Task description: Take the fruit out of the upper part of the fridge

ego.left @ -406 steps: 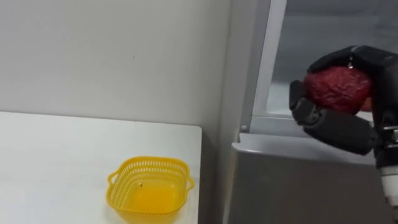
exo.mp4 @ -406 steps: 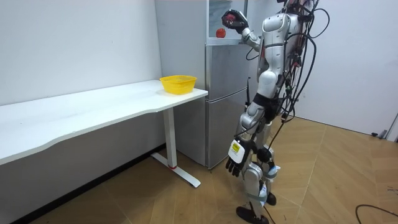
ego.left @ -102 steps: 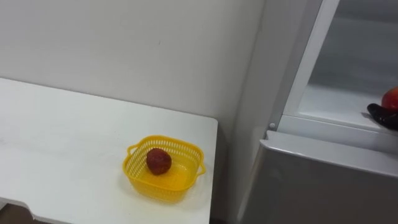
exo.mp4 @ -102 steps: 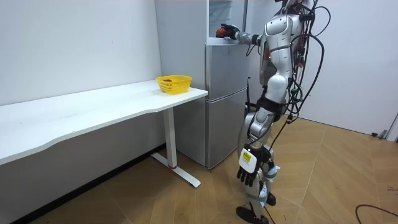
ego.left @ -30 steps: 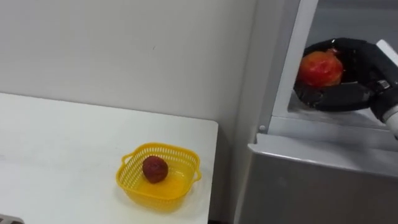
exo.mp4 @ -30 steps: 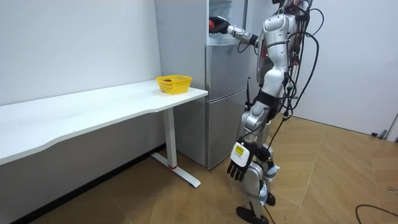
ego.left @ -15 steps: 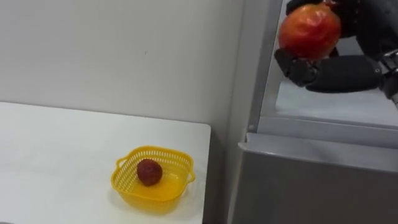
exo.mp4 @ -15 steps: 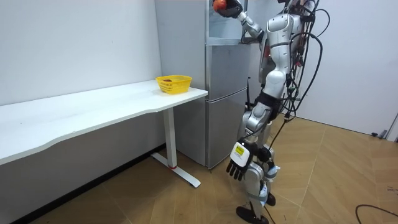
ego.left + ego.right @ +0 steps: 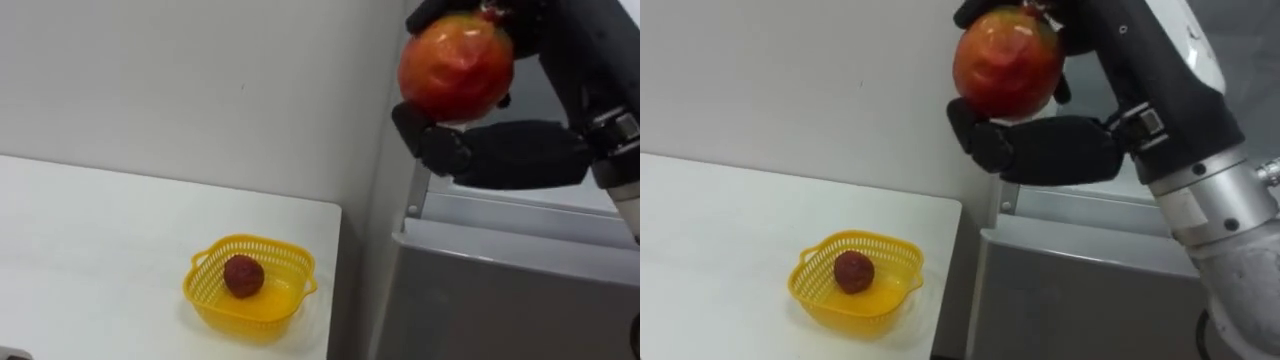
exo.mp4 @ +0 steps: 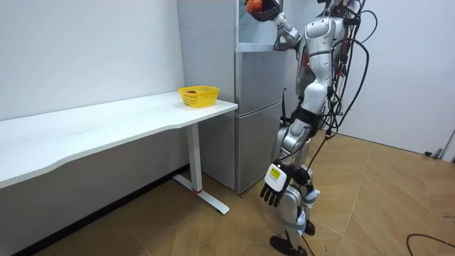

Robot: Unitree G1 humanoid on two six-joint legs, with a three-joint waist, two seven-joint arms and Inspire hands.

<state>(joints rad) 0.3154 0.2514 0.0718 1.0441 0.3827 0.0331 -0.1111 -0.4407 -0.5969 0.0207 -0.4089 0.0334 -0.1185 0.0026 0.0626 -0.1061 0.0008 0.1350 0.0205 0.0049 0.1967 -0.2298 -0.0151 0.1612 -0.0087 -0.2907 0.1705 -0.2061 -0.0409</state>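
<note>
White table by the fridge bears the yellow basket, probably why the right hand grasps the red fruit held high and clear

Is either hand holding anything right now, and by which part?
The right hand holds a round red fruit, clasped from beneath and over its top. The left hand hangs empty.

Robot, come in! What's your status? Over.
Right hand shut on red fruit, high by fridge. Left hand open, hanging low. Dark fruit in yellow basket. Nothing in the way.
</note>
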